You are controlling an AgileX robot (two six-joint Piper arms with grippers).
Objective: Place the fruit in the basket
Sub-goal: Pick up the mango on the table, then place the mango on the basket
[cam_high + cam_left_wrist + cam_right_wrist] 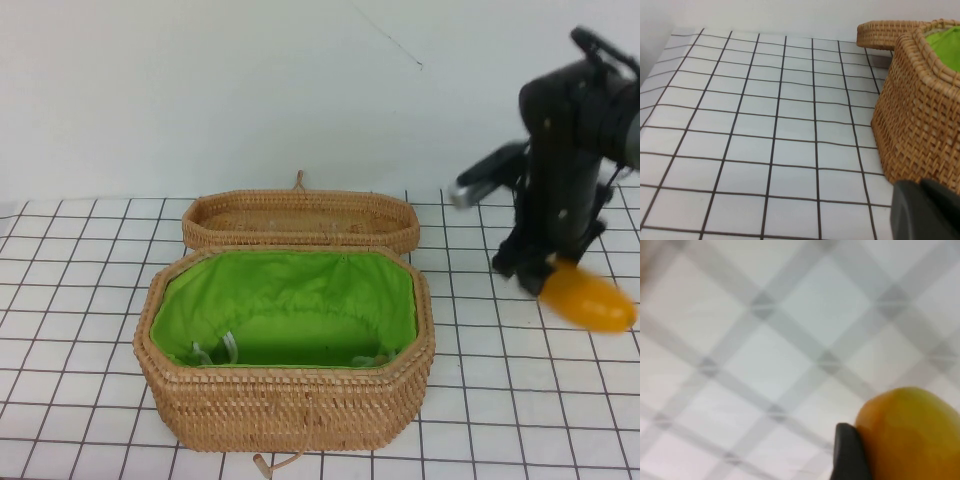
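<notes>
The yellow-orange fruit (pixel 590 297) hangs above the table at the far right, held by my right gripper (pixel 548 272), which is shut on its near end. In the right wrist view the fruit (pixel 912 435) sits against one dark finger (pixel 847 455), with the gridded tabletop below it. The wicker basket (pixel 290 400) with its green lining stands open at the centre, well to the left of the fruit. My left gripper (pixel 920 187) is out of the high view. In its own wrist view it hangs above the table beside the basket's left wall (pixel 920 115), fingers together and empty.
The shallow wicker lid (pixel 300 222) lies just behind the basket and touches its far rim; it also shows in the left wrist view (pixel 880 34). A white cloth with a black grid (pixel 80 330) covers the table. A white wall stands behind.
</notes>
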